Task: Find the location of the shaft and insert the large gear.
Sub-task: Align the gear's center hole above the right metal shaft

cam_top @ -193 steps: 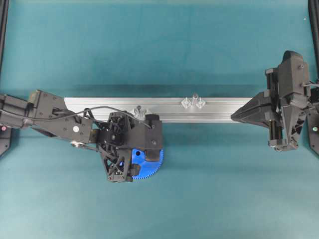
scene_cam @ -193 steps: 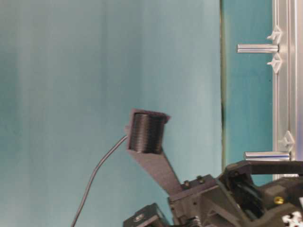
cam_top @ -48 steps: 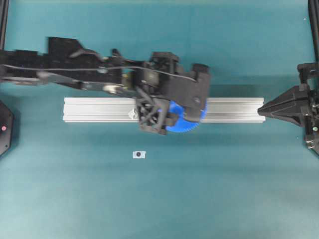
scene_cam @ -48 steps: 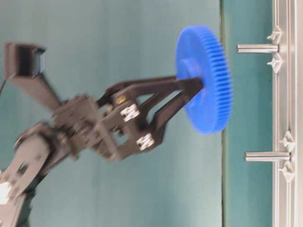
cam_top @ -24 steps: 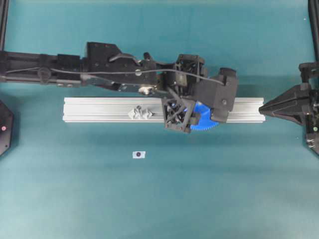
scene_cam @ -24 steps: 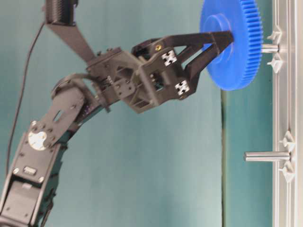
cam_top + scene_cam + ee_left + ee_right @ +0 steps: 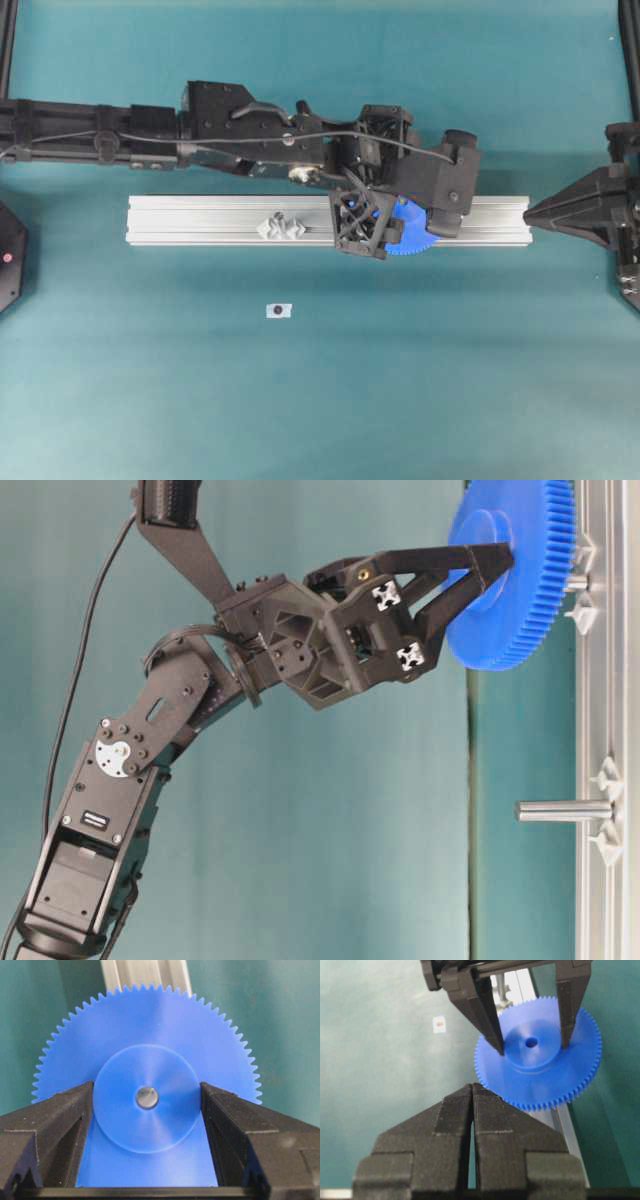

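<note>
The large gear (image 7: 150, 1025), bright blue with fine teeth, is held by its raised hub between the fingers of my left gripper (image 7: 147, 1091), which is shut on it. The shaft's grey tip (image 7: 147, 1097) shows inside the gear's centre hole. In the table-level view the gear (image 7: 520, 590) sits on the shaft (image 7: 577, 581), a short way off the aluminium rail (image 7: 600, 880). From overhead, the left gripper (image 7: 385, 228) and gear (image 7: 415, 238) are over the rail's right half. My right gripper (image 7: 528, 212) is shut and empty at the rail's right end, as its own view shows (image 7: 472, 1087).
The shorter dark-tipped pin (image 7: 281, 222) with clear blocks stands on the rail (image 7: 190, 220) left of the gear; it also shows in the table-level view (image 7: 563, 810). A small white tag with a dark dot (image 7: 279, 310) lies on the teal mat in front of the rail.
The left gripper has pushed the gear further down the shaft, closer to the rail. The right gripper has stayed at the rail's end.
</note>
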Tool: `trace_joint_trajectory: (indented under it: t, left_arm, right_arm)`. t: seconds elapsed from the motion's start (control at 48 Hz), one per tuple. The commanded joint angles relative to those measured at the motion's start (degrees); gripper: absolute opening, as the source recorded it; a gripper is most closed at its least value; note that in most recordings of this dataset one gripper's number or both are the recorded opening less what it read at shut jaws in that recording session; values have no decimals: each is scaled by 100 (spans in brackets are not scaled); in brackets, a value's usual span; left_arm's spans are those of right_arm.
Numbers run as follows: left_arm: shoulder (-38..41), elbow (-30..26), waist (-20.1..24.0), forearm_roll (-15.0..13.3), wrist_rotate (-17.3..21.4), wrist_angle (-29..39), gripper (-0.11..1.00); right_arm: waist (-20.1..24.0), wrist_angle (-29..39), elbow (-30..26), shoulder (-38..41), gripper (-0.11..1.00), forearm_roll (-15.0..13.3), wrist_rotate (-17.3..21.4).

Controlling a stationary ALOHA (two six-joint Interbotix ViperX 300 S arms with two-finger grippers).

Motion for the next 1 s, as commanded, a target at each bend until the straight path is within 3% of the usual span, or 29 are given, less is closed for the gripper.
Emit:
trace_joint_trajectory:
  t: [0.0, 0.978]
  left_arm:
    - [-141, -114, 132, 35, -18, 79, 72]
    - [-123, -185, 404, 44, -62, 545, 72]
  right_arm:
    - [-26, -26, -62, 26, 2, -18, 44]
    - [-44, -18, -70, 26, 2, -18, 44]
